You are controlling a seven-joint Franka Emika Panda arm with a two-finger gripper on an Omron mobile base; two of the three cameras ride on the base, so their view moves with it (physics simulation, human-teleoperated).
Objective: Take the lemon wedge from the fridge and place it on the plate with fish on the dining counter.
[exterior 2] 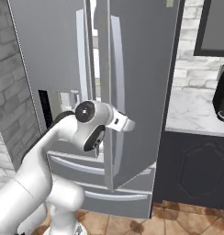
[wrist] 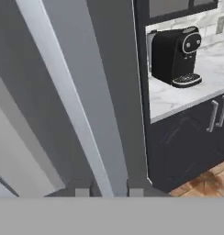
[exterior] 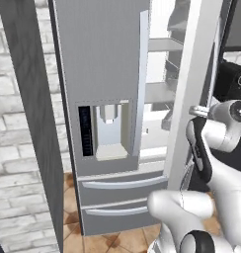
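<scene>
A white arm reaches toward the grey fridge [exterior: 107, 99], whose right door [exterior 2: 137, 92] stands partly swung out while the left door, with its dispenser panel [exterior: 105, 131], is closed. Through the gap, white shelves [exterior: 162, 91] show inside. In the hand view, the gripper [wrist: 109, 192] sits at the right door's long handle [wrist: 72, 105], one fingertip [wrist: 82, 192] on either side of the bar; the jaws straddle it, though whether they actually press on it cannot be told. The lemon wedge cannot be made out on the shelves. Beside the fridge, a black coffee machine [wrist: 176, 55] stands on a marble counter [wrist: 187, 87] above dark cabinets [exterior 2: 196, 170].
</scene>
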